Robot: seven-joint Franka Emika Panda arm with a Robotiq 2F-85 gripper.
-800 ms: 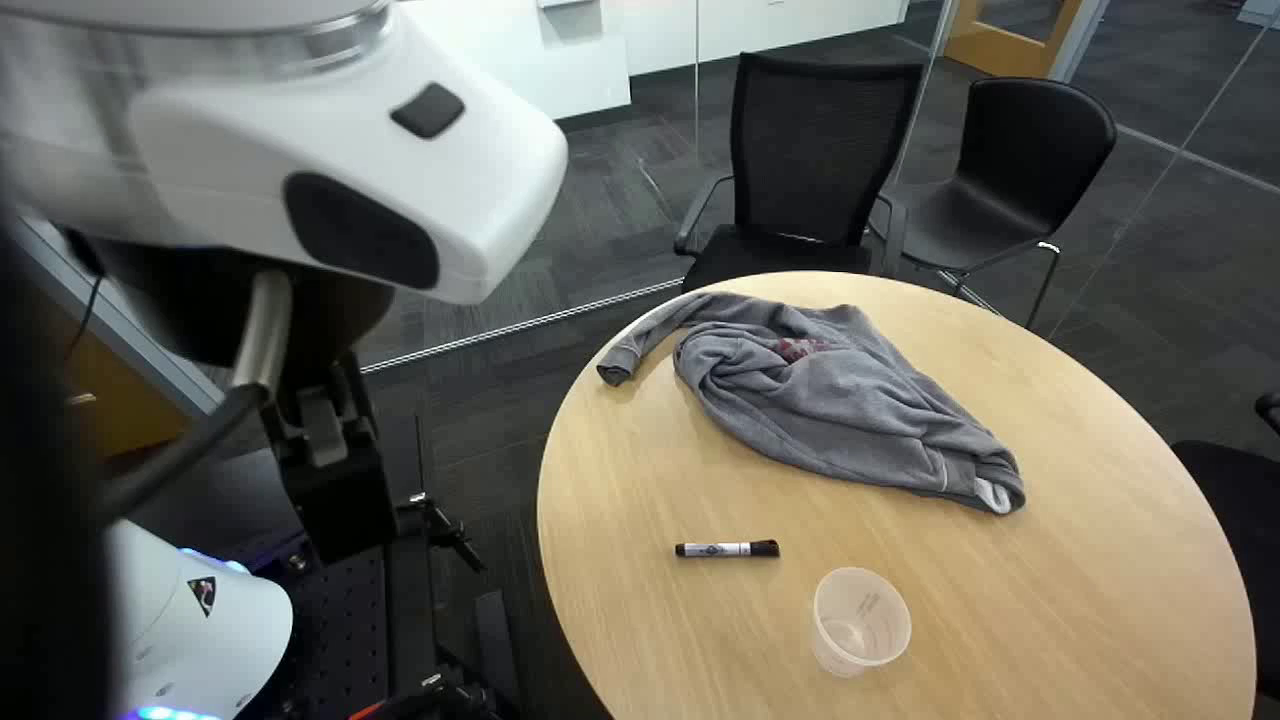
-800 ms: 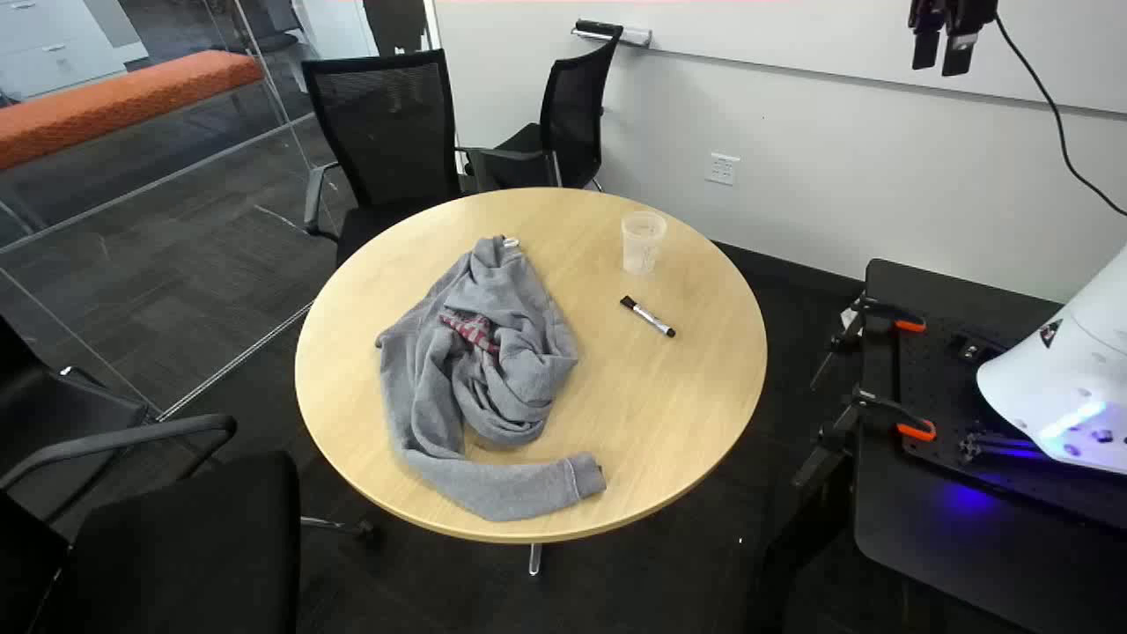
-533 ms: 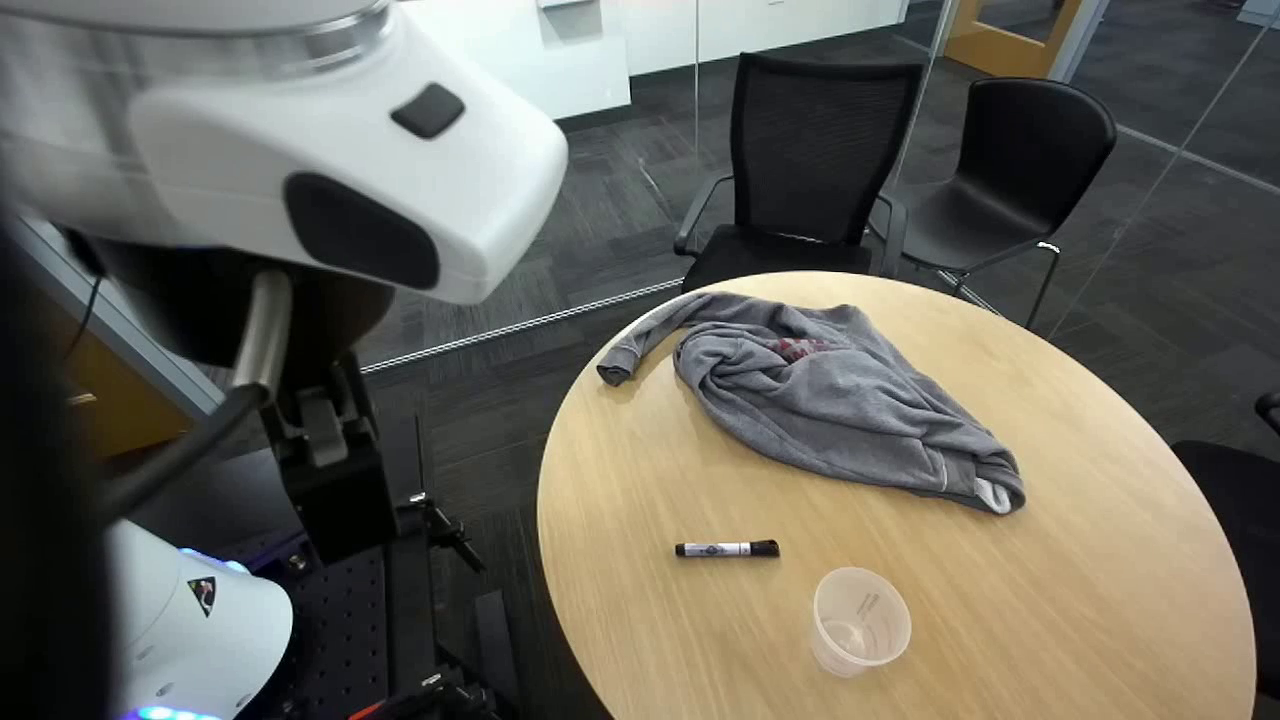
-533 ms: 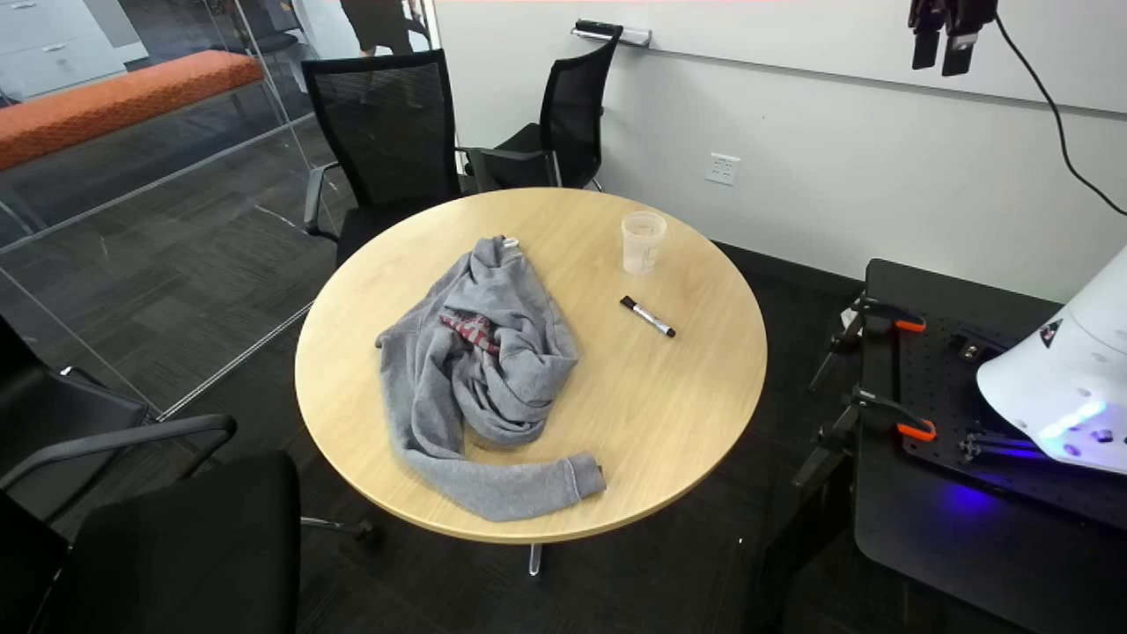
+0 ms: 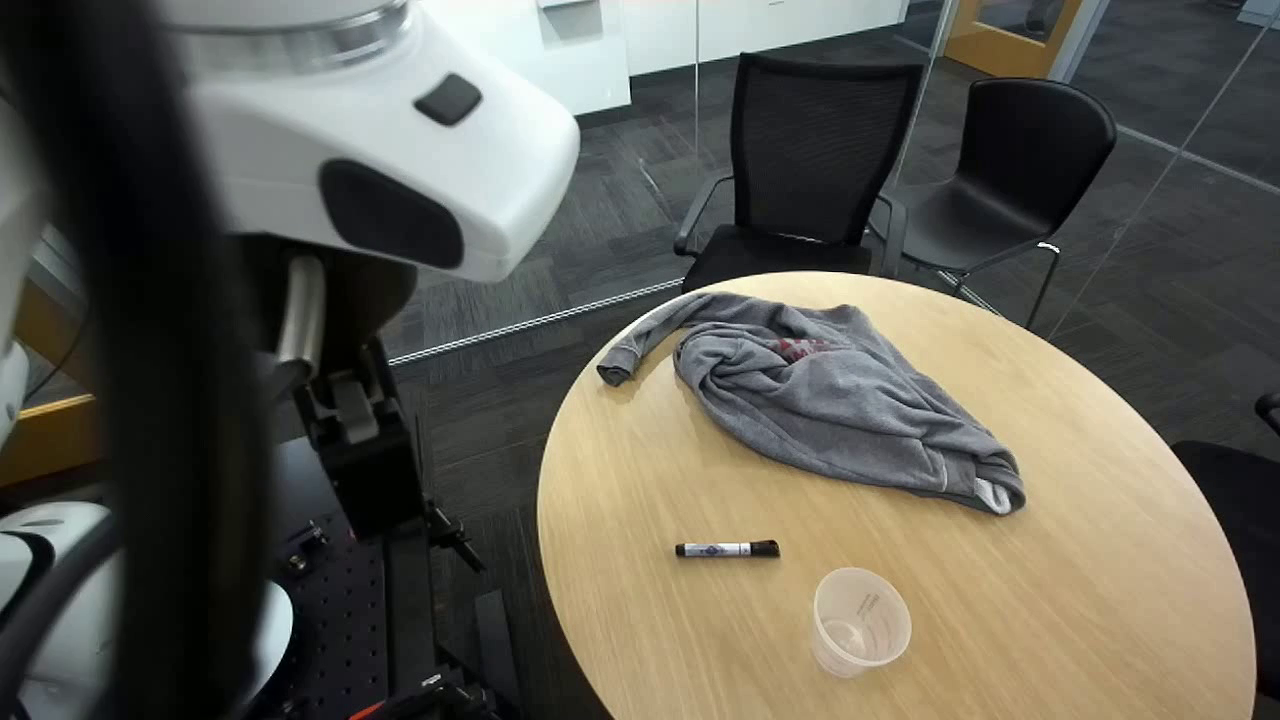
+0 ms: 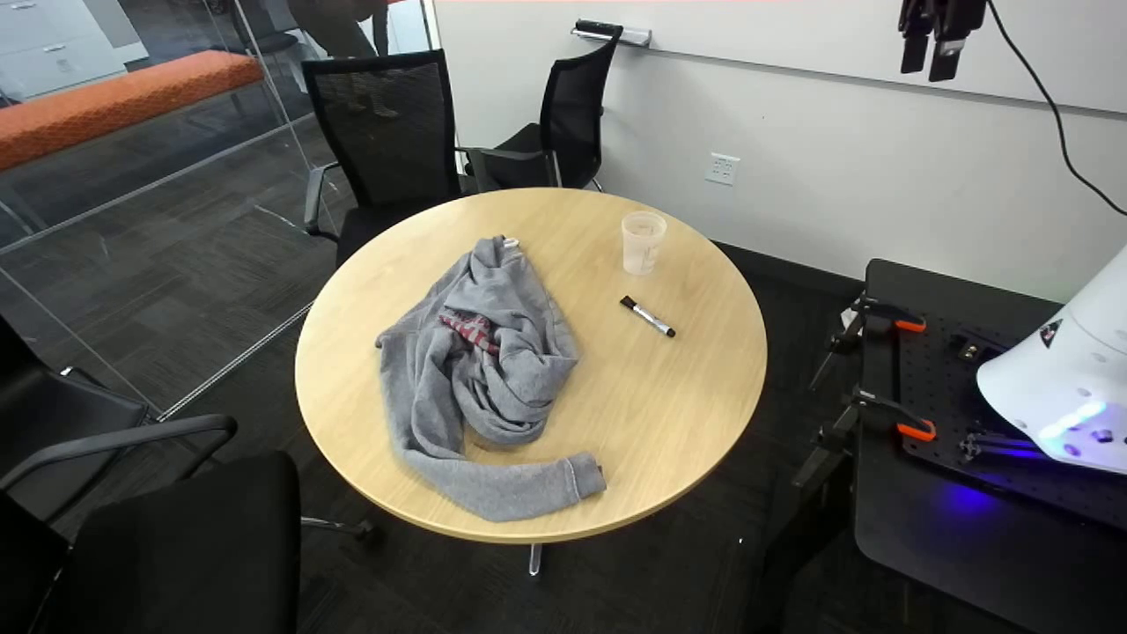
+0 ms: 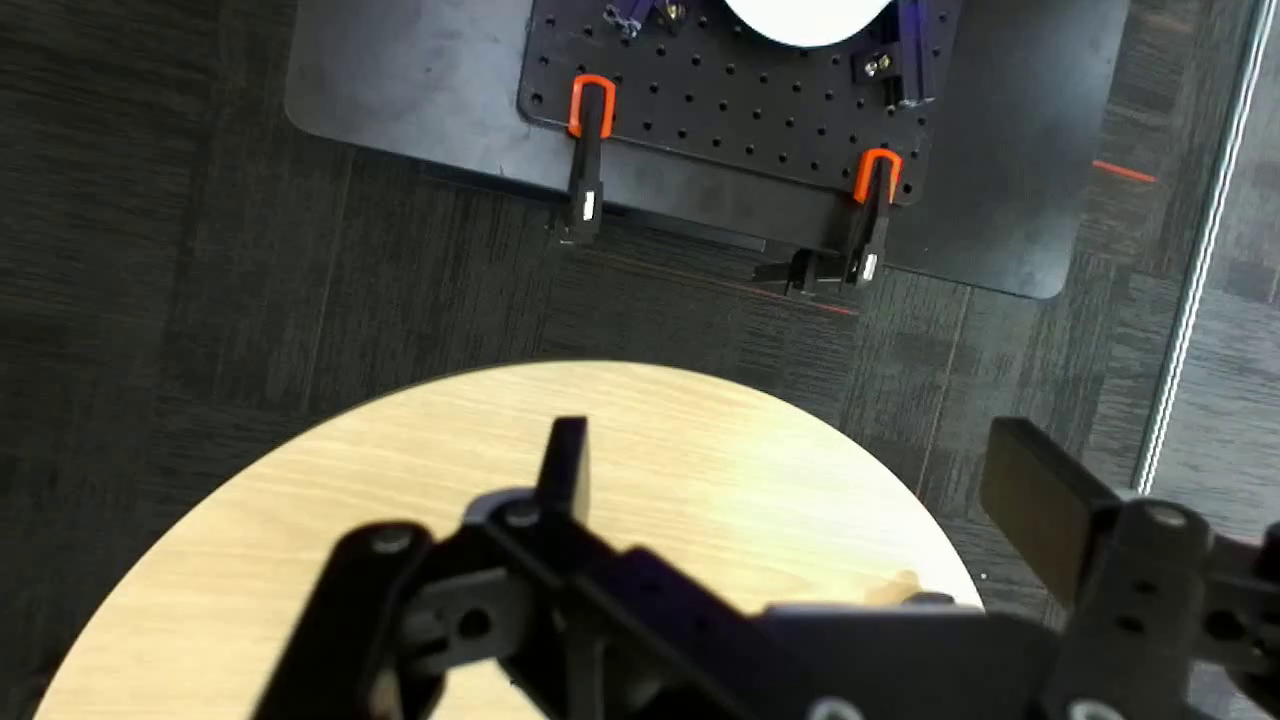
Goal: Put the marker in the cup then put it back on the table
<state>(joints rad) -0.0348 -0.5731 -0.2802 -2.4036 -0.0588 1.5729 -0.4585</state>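
The marker, with black ends and a white printed barrel, lies flat on the table. It also shows in an exterior view. The clear plastic cup stands upright beside it, open end up, and shows in an exterior view too. I see nothing in the cup. My gripper is open in the wrist view, its fingers wide apart with nothing between them. In an exterior view the gripper hangs high, well away from the marker and cup. The wrist view shows neither the marker nor the cup.
A grey sweatshirt lies crumpled on the table near the marker. Black chairs stand around the table. The robot's black stand with orange-tipped clamps is apart from the table's edge, with floor between.
The arm and gripper have shifted slightly, to the right in an exterior view and left and a little down in an exterior view. The marker, cup and sweatshirt have not moved.
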